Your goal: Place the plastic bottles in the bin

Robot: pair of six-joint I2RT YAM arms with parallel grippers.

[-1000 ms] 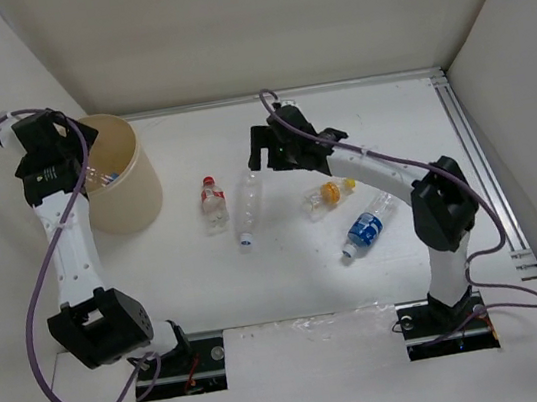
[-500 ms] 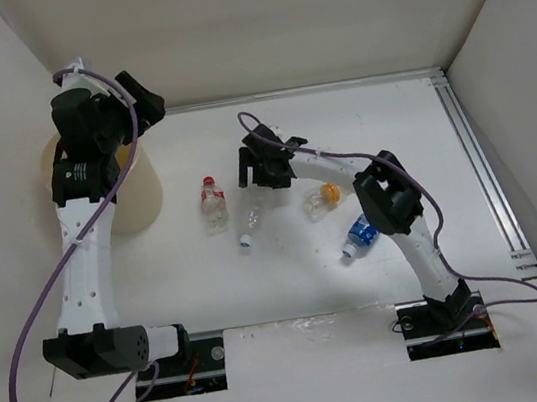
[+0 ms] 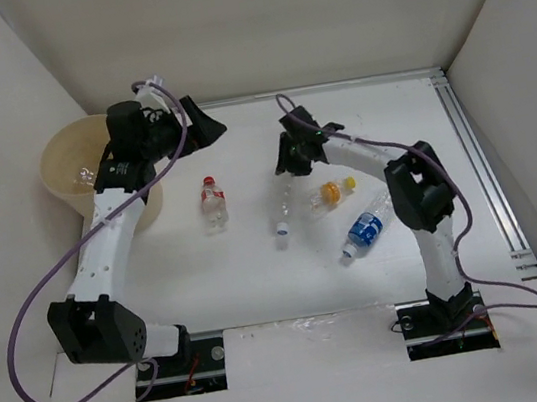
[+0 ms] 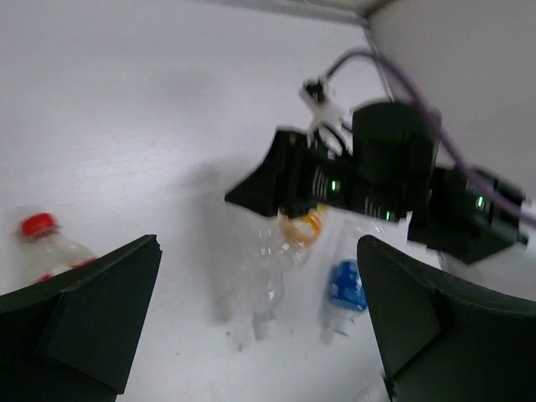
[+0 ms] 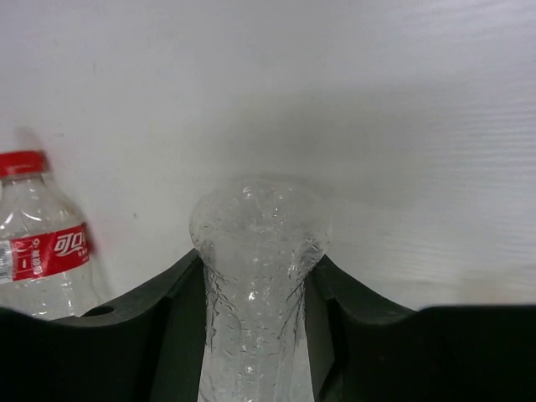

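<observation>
Your right gripper (image 5: 255, 285) is clamping the clear, crinkled, white-capped plastic bottle (image 3: 281, 205) by its body, mid white table (image 3: 387, 112), well apart from the round tan plastic bin (image 3: 65, 179). It's likely light, thin-walled and slippery. Your left gripper (image 4: 260, 335) is gaping empty.

White tabletop (image 3: 262, 293), plain white walls (image 3: 272, 18) on 3 sides, metal rail (image 3: 479, 169) at right edge

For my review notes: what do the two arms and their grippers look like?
The left arm and right arm both have white links with black joint housings; a purple cable loops from each base to the wrist. The left gripper and right gripper are black, with broad wedge-shaped fingers. Small green lights glow on the right wrist.
</observation>
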